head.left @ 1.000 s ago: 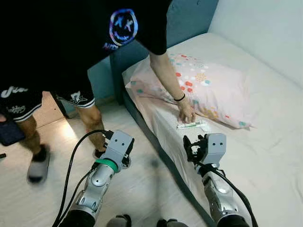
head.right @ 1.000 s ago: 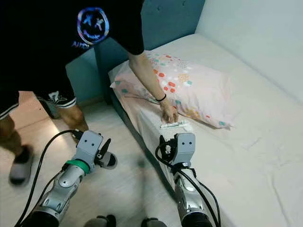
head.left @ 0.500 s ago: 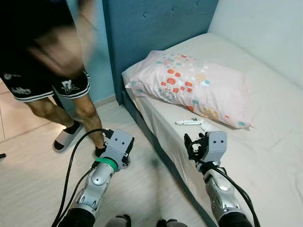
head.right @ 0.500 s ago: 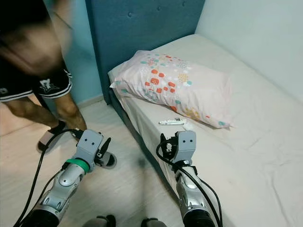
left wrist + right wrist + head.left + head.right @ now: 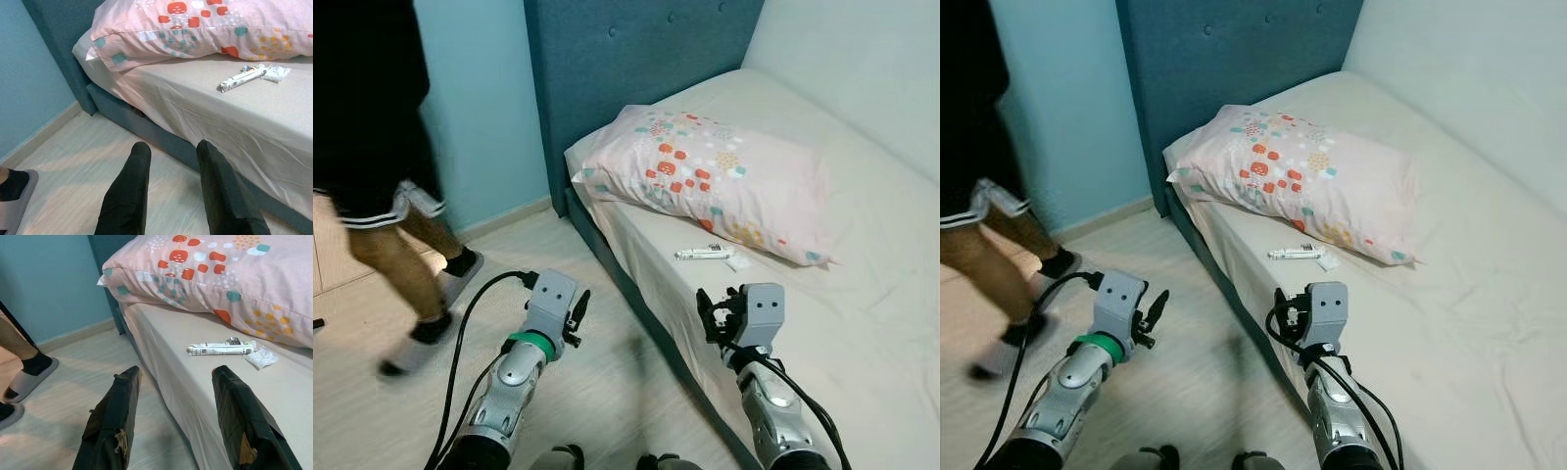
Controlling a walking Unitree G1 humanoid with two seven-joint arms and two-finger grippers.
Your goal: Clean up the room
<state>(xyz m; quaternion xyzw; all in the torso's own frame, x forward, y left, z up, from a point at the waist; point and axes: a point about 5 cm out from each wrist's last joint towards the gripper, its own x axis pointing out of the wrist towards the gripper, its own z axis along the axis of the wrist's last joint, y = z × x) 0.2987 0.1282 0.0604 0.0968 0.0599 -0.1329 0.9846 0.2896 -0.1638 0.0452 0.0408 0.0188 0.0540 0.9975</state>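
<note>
A white squeezed tube (image 5: 705, 253) lies on the beige sheet in front of the pink patterned pillow (image 5: 724, 171), with a small crumpled white scrap (image 5: 736, 262) beside it. My right gripper (image 5: 176, 373) hangs open over the bed's near edge, short of the tube (image 5: 220, 349), with nothing between its fingers. My left gripper (image 5: 173, 146) is open too, high over the floor beside the bed, pointing toward the bed's side.
A person (image 5: 372, 147) in black shorts and grey slippers walks on the pale wood floor at the left. The blue headboard (image 5: 626, 59) stands behind the pillow. The dark blue bed frame (image 5: 636, 294) runs between my two arms.
The person's hand was at the tube a second ago; the person has straightened and stepped away to the left. The tube stays on the sheet. My left gripper has shifted slightly.
</note>
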